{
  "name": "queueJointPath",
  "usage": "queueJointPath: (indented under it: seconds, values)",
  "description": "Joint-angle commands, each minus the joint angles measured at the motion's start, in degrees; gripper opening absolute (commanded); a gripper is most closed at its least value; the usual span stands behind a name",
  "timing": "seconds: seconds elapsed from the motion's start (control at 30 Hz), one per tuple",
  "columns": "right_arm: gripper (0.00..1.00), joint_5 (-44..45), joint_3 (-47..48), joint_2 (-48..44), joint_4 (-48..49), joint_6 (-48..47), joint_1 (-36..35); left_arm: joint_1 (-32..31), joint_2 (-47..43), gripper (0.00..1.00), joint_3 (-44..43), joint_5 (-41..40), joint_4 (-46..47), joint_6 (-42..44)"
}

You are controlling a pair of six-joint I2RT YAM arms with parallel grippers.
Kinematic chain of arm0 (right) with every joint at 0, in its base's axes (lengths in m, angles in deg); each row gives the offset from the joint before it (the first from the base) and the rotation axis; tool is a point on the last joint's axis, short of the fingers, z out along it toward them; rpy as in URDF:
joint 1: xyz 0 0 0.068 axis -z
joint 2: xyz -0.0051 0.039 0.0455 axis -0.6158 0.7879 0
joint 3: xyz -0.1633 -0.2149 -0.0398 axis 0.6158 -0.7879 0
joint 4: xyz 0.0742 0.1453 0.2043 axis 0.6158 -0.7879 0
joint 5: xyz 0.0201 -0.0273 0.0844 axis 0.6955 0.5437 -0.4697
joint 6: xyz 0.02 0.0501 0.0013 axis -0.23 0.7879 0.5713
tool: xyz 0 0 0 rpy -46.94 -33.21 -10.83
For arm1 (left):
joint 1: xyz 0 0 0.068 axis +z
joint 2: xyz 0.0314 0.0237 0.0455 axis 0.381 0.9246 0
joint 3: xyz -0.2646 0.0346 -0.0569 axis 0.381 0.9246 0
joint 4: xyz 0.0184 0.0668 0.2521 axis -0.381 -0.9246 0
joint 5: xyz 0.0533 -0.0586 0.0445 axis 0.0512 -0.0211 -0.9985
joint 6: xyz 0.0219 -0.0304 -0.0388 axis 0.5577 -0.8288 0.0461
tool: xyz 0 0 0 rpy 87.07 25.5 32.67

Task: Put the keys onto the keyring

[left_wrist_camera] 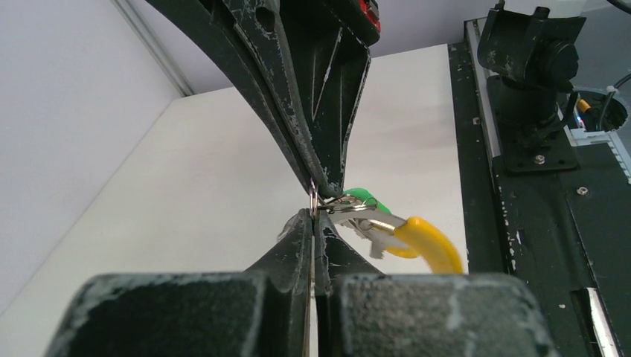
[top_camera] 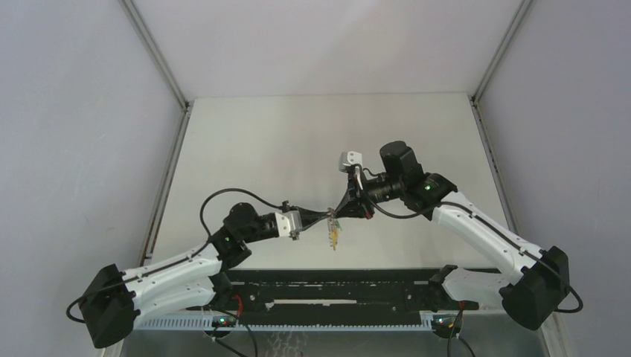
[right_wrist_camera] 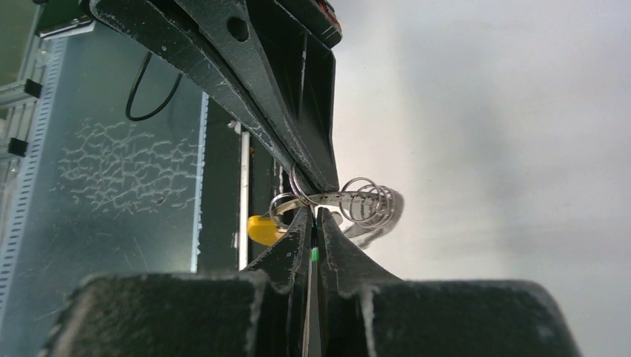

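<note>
Closed tip to tip in mid-air: left gripper (left_wrist_camera: 313, 217) pinching the keyring (right_wrist_camera: 335, 196), right gripper (right_wrist_camera: 313, 217) shut too, green sliver between its fingers (right_wrist_camera: 292, 249). From left wrist only: both keys (left_wrist_camera: 417, 236), green and yellow, beside the tips. From right wrist only: wire loops (right_wrist_camera: 368, 202) along the ring.

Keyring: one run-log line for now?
left claw shut on keyring | right claw shut beside it | green key, yellow key dangling

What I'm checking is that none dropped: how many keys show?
2. The green-headed key and the yellow-headed key hang side by side in mid-air, where the left gripper and right gripper meet. Others may be hidden behind them.
</note>
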Motion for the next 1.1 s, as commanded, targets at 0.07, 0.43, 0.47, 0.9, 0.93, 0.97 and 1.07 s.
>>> queueJointPath:
  seconds: [0.07,0.43,0.47,0.9,0.93,0.97,1.07]
  values:
    - [0.0,-6.48,-0.47,1.43,-1.44,0.64,1.86,-0.41,-2.57,0.0,0.97,0.82,9.3,-1.59]
    - [0.0,-7.48,1.2,7.87,-1.5,3.49,2.43,-2.51,0.16,0.0,2.42,0.15,17.84,-3.77]
    - [0.0,-6.81,1.4,7.73,-1.95,3.34,2.51,-2.58,0.2,0.0,2.65,0.01,18.33,-3.86]
    - [0.0,3.78,7.71,0.91,-11.14,-5.87,1.39,-2.63,0.02,0.34,3.55,-4.83,10.49,-1.03]
    - [0.0,4.75,8.3,1.07,-12.31,-6.65,0.84,-2.63,-0.01,0.37,3.5,-4.81,10.11,-1.07]
    - [0.0,5.43,8.97,1.44,-13.3,-7.31,0.39,-2.63,0.1,0.37,3.4,-4.74,9.75,-1.03]
    - [0.0,7.64,9.99,2.68,-14.82,-7.96,-0.51,-2.63,0.8,0.41,2.6,-4.61,8.12,-1.04]
